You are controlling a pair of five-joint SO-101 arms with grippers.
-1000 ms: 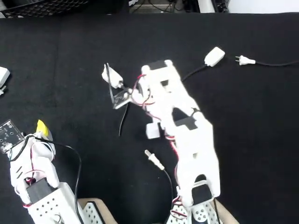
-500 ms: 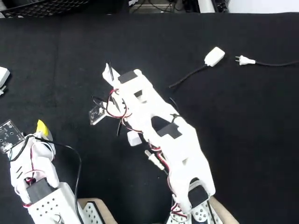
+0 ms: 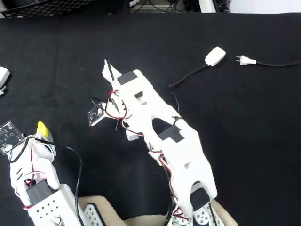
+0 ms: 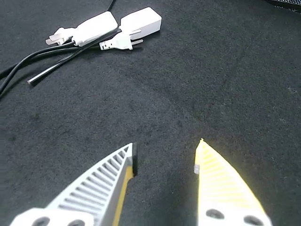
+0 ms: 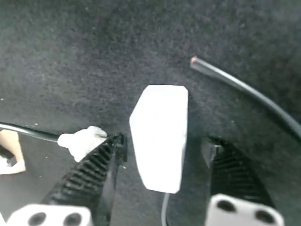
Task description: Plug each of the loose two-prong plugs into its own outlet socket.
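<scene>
The right claw (image 5: 163, 142) straddles the white socket (image 5: 160, 117), jaws spread, apparently to clamp it steady for plugging, while the left claw (image 4: 166, 143) hovers spread too.

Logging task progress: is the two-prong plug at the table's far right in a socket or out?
Out. The plug lies on the black cloth, prongs bare, with a gap between it and the nearest white socket.

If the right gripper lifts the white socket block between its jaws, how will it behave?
The white socket block looks like a hard, flat-sided plastic shell, so probably rigid, light and unlikely to roll. Its smooth faces may slip. Its thin cord will likely trail limply and tug a little.
</scene>
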